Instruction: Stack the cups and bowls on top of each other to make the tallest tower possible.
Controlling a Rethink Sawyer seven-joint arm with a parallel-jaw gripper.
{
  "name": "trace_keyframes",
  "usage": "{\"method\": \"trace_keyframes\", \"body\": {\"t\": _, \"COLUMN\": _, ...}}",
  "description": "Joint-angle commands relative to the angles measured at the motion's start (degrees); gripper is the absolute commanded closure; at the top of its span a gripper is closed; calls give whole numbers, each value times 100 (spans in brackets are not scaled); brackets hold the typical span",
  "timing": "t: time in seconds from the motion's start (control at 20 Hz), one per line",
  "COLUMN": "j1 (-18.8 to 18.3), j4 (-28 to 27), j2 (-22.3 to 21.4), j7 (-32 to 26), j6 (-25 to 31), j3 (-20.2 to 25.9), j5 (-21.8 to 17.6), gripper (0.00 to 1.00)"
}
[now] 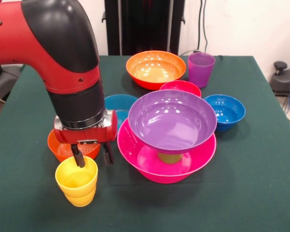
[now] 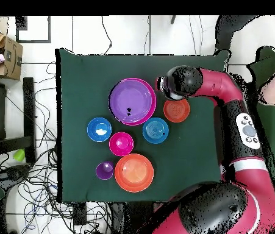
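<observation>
- Yellow is what I am reaching for: the yellow cup (image 1: 77, 186) stands upright on the green counter (image 1: 241, 193), mouth up, long axis vertical, directly under my gripper (image 1: 92, 157).
- Gripper is spread, straddling the cup's far rim: one finger dips inside the mouth, the other hangs outside the wall. I judge it poised to pinch the rim, not yet clamped.
- Beside the cup, toward the pedestal, sits the small orange bowl (image 1: 63, 147), nearly touching.
- Relative to the cup, the tower (image 1: 170, 140) lies off to the picture's right in the front view: big pink bowl (image 1: 150, 164) as base, a lime green cup (image 1: 170, 157) upside down inside it, big purple bowl (image 1: 172, 121) balanced on top.
- Next move, as I judge it, carries the cup sideways and up over that purple bowl; its height is the clearance that matters.
</observation>
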Motion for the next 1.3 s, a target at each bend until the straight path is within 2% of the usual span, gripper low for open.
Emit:
{"method": "trace_keyframes", "body": {"t": 0.05, "j1": 94, "j4": 366, "j2": 3, "j7": -707, "j6": -300, "j3": -263, "j5": -460, "gripper": 0}}
{"method": "trace_keyframes", "body": {"t": 0.35, "j1": 356, "j4": 423, "j2": 48, "j7": -182, "j6": -618, "j3": -481, "j5": -608, "gripper": 0}}
{"method": "trace_keyframes", "body": {"t": 0.75, "j1": 559, "j4": 391, "j2": -131, "j7": 103, "j6": -747, "j3": -734, "j5": -666, "gripper": 0}}
{"method": "trace_keyframes", "body": {"t": 1.3, "j1": 575, "j4": 250, "j2": 19, "j7": -78, "j6": -833, "j3": -774, "j5": -515, "gripper": 0}}
